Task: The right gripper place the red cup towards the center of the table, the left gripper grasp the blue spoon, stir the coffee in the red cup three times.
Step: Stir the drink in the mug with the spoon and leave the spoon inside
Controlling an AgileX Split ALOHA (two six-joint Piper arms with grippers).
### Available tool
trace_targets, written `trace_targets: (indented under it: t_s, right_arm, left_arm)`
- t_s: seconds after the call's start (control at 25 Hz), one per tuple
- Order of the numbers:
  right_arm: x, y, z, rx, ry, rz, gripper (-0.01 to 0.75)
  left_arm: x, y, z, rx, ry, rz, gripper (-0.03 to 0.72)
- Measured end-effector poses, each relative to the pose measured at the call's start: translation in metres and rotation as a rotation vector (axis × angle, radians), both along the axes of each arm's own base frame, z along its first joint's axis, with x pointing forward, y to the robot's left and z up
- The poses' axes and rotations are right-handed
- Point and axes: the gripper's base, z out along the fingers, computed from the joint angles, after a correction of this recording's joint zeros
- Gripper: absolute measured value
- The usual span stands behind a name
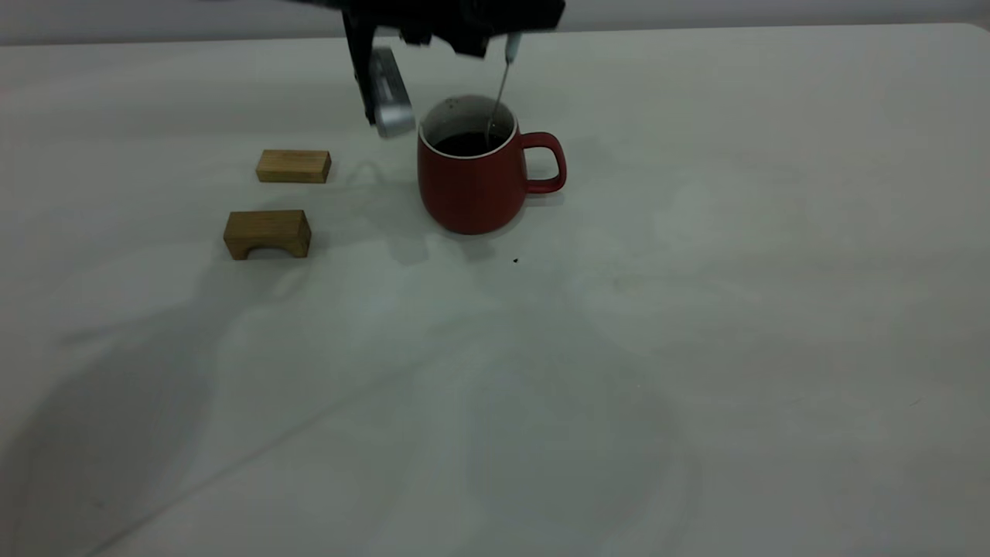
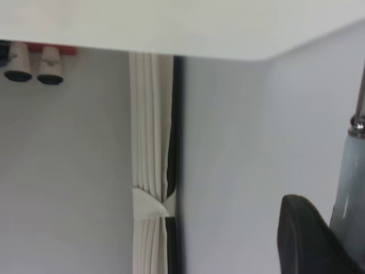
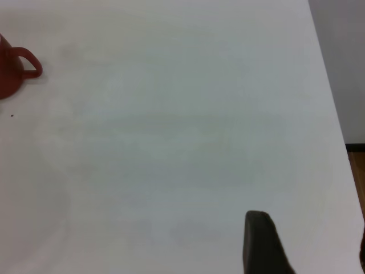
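Observation:
The red cup (image 1: 476, 186) stands upright near the middle of the table (image 1: 696, 325), its handle pointing right. Dark coffee (image 1: 467, 144) fills it partway. Above the cup, my left gripper (image 1: 499, 32) is shut on the pale handle of the blue spoon (image 1: 511, 48); the spoon's thin metal neck slants down and its bowl dips into the coffee. In the left wrist view the spoon handle (image 2: 349, 194) lies against a black finger (image 2: 305, 240). My right gripper (image 3: 312, 251) hangs open over bare table, far to the right of the cup (image 3: 8, 74).
Two tan wooden blocks lie left of the cup: a flat one (image 1: 294, 165) and an arched one (image 1: 267, 234). A tiny dark speck (image 1: 516, 261) sits just in front of the cup. The table's right edge (image 3: 333, 114) runs close to the right gripper.

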Motion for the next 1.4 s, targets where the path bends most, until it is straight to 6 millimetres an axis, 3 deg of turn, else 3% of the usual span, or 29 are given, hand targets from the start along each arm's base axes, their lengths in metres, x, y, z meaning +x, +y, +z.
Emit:
trace_targets:
  t_s: [0.24, 0.48, 0.6, 0.84, 1.08, 1.24, 1.4]
  right_arm:
    - [0.0, 0.0, 0.0, -0.001, 0.0, 0.0, 0.439]
    - [0.0, 0.0, 0.0, -0.002, 0.0, -0.001, 0.439]
    - [0.0, 0.0, 0.0, -0.002, 0.0, -0.001, 0.439]
    - [0.0, 0.0, 0.0, -0.003, 0.0, -0.002, 0.439]
    - [0.0, 0.0, 0.0, -0.003, 0.0, -0.002, 0.439]
    - [0.0, 0.0, 0.0, -0.003, 0.0, -0.002, 0.439]
    - [0.0, 0.0, 0.0, -0.003, 0.0, -0.002, 0.439]
  left_arm:
    - [-0.003, 0.002, -0.021, 0.007, 0.043, -0.013, 0.142]
    - [0.008, 0.031, -0.023, 0.012, 0.045, 0.036, 0.142]
    - [0.016, 0.035, -0.026, 0.01, 0.038, 0.073, 0.142]
    - [0.025, 0.01, -0.034, -0.003, 0.001, 0.031, 0.142]
    - [0.017, -0.006, -0.03, -0.053, 0.013, -0.062, 0.142]
    - [0.009, 0.003, -0.032, -0.053, 0.137, -0.134, 0.142]
    - [0.014, 0.026, -0.035, -0.028, 0.185, -0.116, 0.141]
